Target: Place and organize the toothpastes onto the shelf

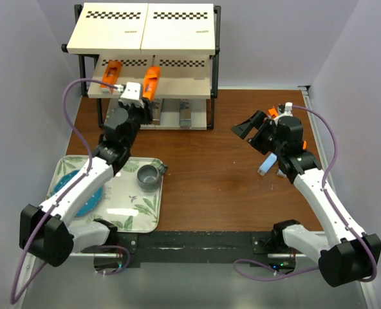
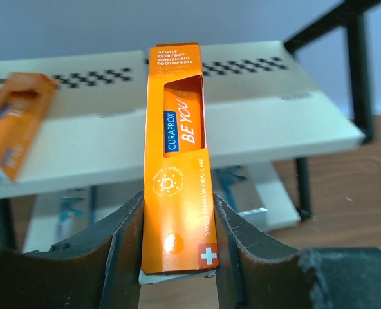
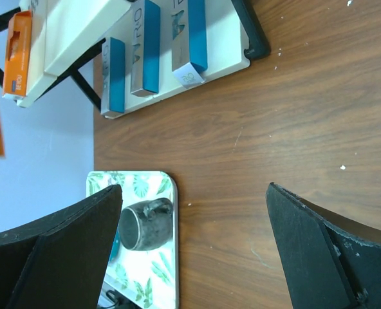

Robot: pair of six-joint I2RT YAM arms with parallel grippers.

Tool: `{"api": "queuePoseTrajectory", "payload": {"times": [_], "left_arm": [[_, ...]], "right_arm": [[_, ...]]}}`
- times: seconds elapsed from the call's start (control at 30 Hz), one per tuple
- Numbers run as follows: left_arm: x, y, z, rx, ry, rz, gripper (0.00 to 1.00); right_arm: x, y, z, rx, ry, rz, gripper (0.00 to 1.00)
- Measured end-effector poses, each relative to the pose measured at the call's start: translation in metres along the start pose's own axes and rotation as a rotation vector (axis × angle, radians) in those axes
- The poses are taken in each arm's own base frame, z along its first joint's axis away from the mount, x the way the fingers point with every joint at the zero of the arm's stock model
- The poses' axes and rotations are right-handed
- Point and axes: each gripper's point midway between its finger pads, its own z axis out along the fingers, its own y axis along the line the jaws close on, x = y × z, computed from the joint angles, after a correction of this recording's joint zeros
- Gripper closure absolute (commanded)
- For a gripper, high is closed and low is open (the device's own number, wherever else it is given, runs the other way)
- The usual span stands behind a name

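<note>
My left gripper [image 1: 134, 95] [image 2: 179, 199] is shut on the lower end of an orange toothpaste box [image 1: 152, 82] [image 2: 181, 148]. The box points out over the front of the shelf's middle board [image 1: 184, 84] [image 2: 268, 116]. A second orange box [image 1: 113, 73] [image 2: 13, 122] [image 3: 18, 55] lies on that board to the left. Three shiny dark blue boxes [image 3: 152, 45] lie side by side on the bottom board [image 1: 177, 116]. My right gripper [image 1: 253, 134] [image 3: 192, 193] hangs open and empty over the bare table right of the shelf. A light blue box [image 1: 266, 166] shows partly beneath the right arm.
A leaf-patterned tray [image 1: 145, 215] [image 3: 158, 270] sits at the front left with a grey cup [image 1: 149, 177] [image 3: 145, 222] and a blue plate [image 1: 81, 193] on it. Something orange [image 1: 272, 112] shows behind the right wrist. The shelf's black posts [image 1: 211, 96] stand at its corners.
</note>
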Motion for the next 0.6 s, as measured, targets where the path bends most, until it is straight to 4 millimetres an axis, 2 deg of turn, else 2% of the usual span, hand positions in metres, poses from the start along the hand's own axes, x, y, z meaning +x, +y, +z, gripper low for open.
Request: {"api": "queuePoseTrajectory", "payload": {"times": [0.13,0.23,0.47,0.6], "left_arm": [[-0.006,0.043,0.022,-0.089,0.0,0.028,0.82],[0.001,0.067,0.038,-0.135,0.018,0.033,0.8],[0.027,0.087,0.076,-0.158,0.065,0.034,0.78],[0.032,0.092,0.096,-0.162,0.069,0.034,0.73]], "right_arm": [[0.001,0.0,-0.003,-0.001,0.001,-0.021,0.02],[0.0,0.0,-0.007,-0.004,-0.003,-0.042,0.02],[0.001,-0.002,-0.015,-0.001,-0.004,-0.098,0.02],[0.004,-0.006,-0.017,0.017,-0.002,-0.135,0.02]]}}
